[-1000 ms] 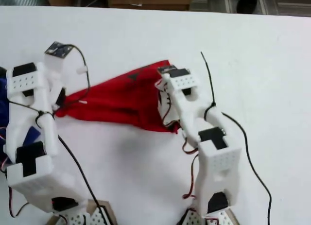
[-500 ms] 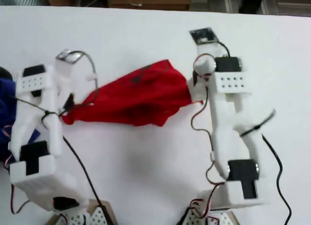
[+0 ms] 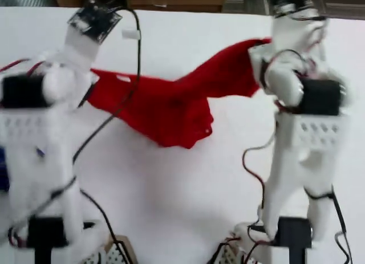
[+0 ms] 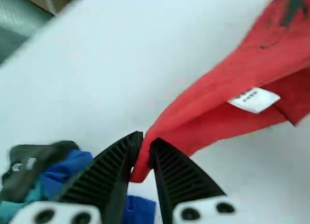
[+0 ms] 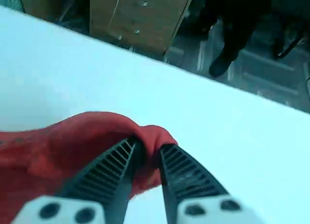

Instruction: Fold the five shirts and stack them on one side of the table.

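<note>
A red shirt (image 3: 171, 101) hangs stretched in the air between both arms above the white table (image 3: 188, 184). My left gripper (image 4: 144, 145) is shut on one corner of the red shirt (image 4: 232, 103), whose white label (image 4: 253, 98) faces the camera. At the other end my right gripper (image 5: 147, 149) is shut on a bunched fold of the red shirt (image 5: 63, 141). In the high view the left arm (image 3: 51, 104) holds the cloth at the left and the right arm (image 3: 296, 81) holds it at the upper right. The shirt's middle sags toward the table.
A heap of blue and dark shirts (image 4: 43, 168) lies on the table under the left gripper, seen as a blue patch (image 3: 4, 173) at the table's left edge. A wooden cabinet (image 5: 131, 16) stands beyond the table's far edge.
Both arms have risen and drawn apart, lifting the red shirt off the table and stretching it out. The right arm moved from the shirt's right end further to the right.
</note>
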